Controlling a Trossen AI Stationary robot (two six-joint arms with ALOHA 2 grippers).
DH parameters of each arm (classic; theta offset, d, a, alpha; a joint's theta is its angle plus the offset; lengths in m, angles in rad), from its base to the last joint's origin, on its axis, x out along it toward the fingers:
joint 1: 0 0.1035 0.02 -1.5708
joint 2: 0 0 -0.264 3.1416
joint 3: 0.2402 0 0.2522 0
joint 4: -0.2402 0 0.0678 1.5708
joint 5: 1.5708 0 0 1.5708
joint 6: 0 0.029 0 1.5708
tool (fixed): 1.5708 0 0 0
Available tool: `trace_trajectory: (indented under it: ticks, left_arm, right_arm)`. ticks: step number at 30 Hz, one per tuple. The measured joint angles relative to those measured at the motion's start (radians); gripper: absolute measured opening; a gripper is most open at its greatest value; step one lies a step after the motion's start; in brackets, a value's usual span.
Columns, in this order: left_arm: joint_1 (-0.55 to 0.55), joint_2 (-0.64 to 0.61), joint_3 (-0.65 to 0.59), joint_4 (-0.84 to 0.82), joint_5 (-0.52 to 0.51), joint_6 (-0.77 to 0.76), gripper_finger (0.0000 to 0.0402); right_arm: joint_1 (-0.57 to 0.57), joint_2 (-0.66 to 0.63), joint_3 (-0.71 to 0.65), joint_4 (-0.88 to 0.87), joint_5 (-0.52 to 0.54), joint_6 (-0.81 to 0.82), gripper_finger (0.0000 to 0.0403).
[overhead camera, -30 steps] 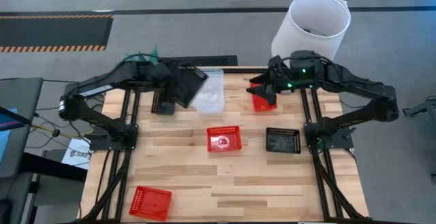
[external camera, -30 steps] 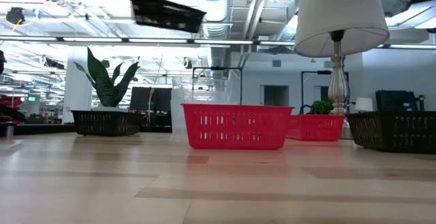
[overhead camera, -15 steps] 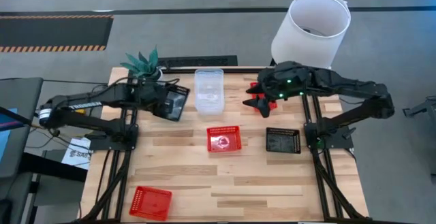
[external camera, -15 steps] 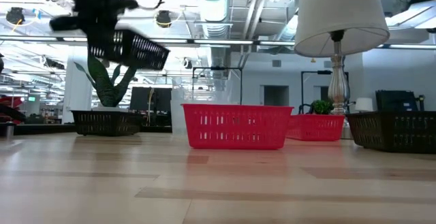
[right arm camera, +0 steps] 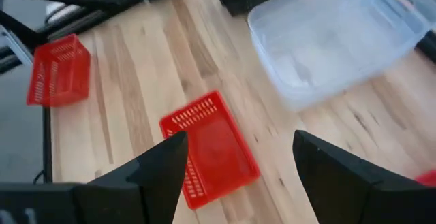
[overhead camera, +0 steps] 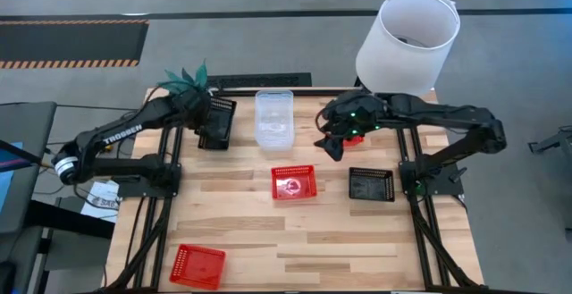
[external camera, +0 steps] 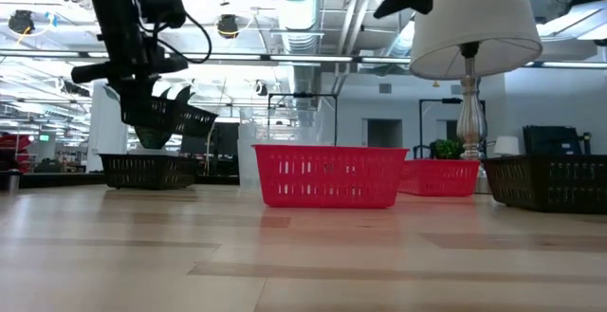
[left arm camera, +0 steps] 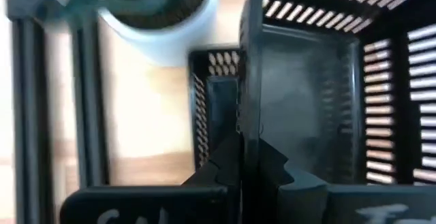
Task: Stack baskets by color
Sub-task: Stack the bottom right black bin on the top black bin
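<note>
My left gripper [overhead camera: 211,112] is shut on a black mesh basket [external camera: 171,118], which hangs tilted just above a second black basket [external camera: 147,170] resting on the table's far left corner. My right gripper [overhead camera: 329,142] hangs open and empty in the air over the far middle of the table, between the clear baskets [overhead camera: 273,118] and a red basket [overhead camera: 357,137] half hidden under its arm. Another red basket [right arm camera: 214,149] sits on the table's middle below it. A third black basket [overhead camera: 371,184] rests at the right, and a red one [overhead camera: 197,265] near the front left. My left gripper pinches one side wall [left arm camera: 249,101] of the black basket at its rim, one finger inside and one outside. The fingers come from above, slanting down. The basket hangs tilted below them, clear of the table, over the black basket [left arm camera: 212,108] underneath.
A white lampshade [overhead camera: 407,35] stands at the far right corner and a small green plant [overhead camera: 186,81] at the far left, right beside the black baskets. Bare wood lies along the front middle and front right.
My left gripper has carried the black basket from over the clear baskets toward the table's left edge and down, rolling it, until it hangs just above the other black basket. My right gripper has sunk a little and drifted toward the table's left, still open.
</note>
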Motion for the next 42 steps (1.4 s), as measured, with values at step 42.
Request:
trace_trajectory:
  ticks: [42]
  left_arm:
    - [-0.096,0.098,-0.116,0.096,-0.083,-0.122,0.0000]
  right_arm:
    - [0.021,0.026,0.001,-0.020,0.000,-0.097,0.0286]
